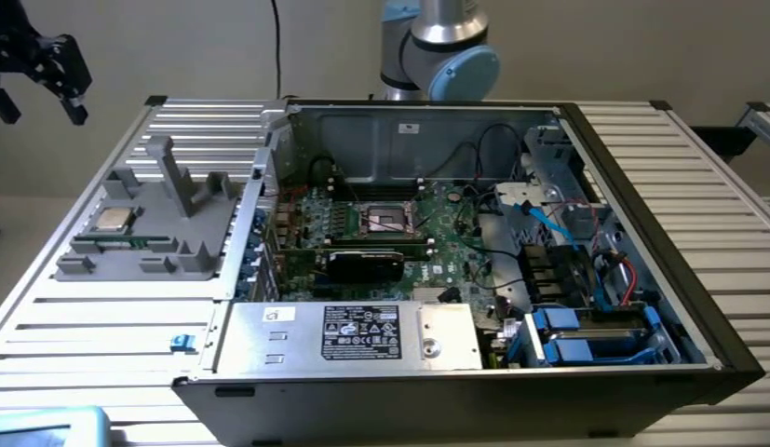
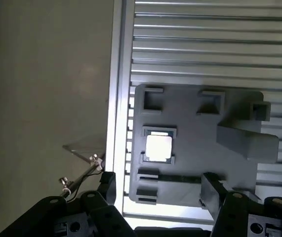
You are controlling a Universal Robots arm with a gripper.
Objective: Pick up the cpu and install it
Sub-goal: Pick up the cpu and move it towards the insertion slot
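The cpu, a small square chip with a shiny silver top, lies flat in a recess of the grey holder on the slatted table, to the exterior view's left of the open computer case. My gripper hangs high above the table's edge on that side, well away from the chip. In the wrist view the cpu sits bright in the grey holder. My gripper is open, its two black fingers spread wide with nothing between them.
The open computer case shows its green motherboard with the cpu socket in the middle and a black card in front of it. A long green memory stick lies in the holder. The arm's base stands behind the case.
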